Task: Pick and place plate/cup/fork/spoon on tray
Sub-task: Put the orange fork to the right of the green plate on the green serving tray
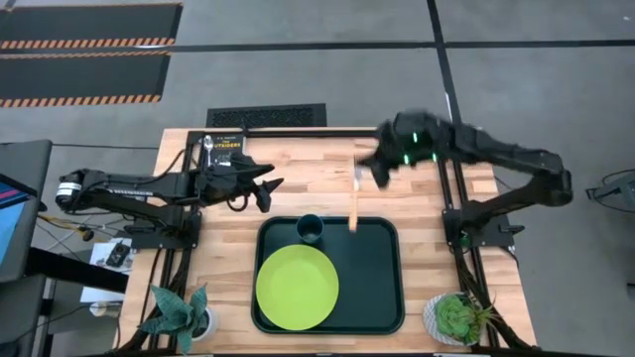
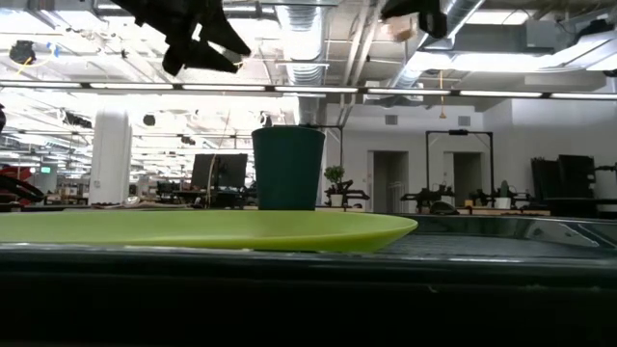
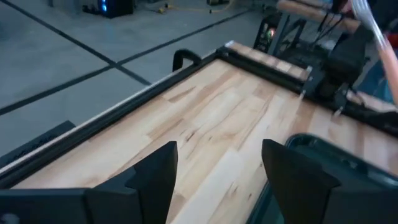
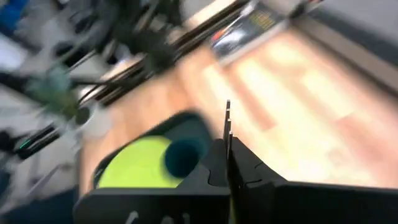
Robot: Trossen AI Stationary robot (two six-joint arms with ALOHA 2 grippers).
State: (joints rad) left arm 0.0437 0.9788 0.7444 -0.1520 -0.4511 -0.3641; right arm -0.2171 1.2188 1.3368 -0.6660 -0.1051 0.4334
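Note:
The dark green tray (image 1: pixel 372 288) lies at the table's near middle. On it rest the lime-green plate (image 1: pixel 297 288) and, at its far left corner, the teal cup (image 1: pixel 310 229); both also show in the low view, plate (image 2: pixel 212 229) and cup (image 2: pixel 288 167). My right gripper (image 1: pixel 375 169) is above the table just beyond the tray's far edge, shut on the fork (image 1: pixel 354 203). My left gripper (image 1: pixel 266 188) is open and empty, above the table to the left of the cup. The spoon is out of view. My right gripper pinches the fork between its two shut fingers (image 4: pixel 239 163). The silver tines (image 4: pixel 227 118) stick out past the fingertips, seen edge-on. In the high view the orange handle (image 1: pixel 353 213) reaches from the gripper toward the tray's far rim. The fork is lifted clear of the table.
A black book with a yellow title (image 1: pixel 220 145) lies at the table's far left. Potted plants stand at the near left corner (image 1: pixel 179 312) and near right corner (image 1: pixel 458 317). Bare wood lies between the tray and the far edge (image 1: pixel 317 174).

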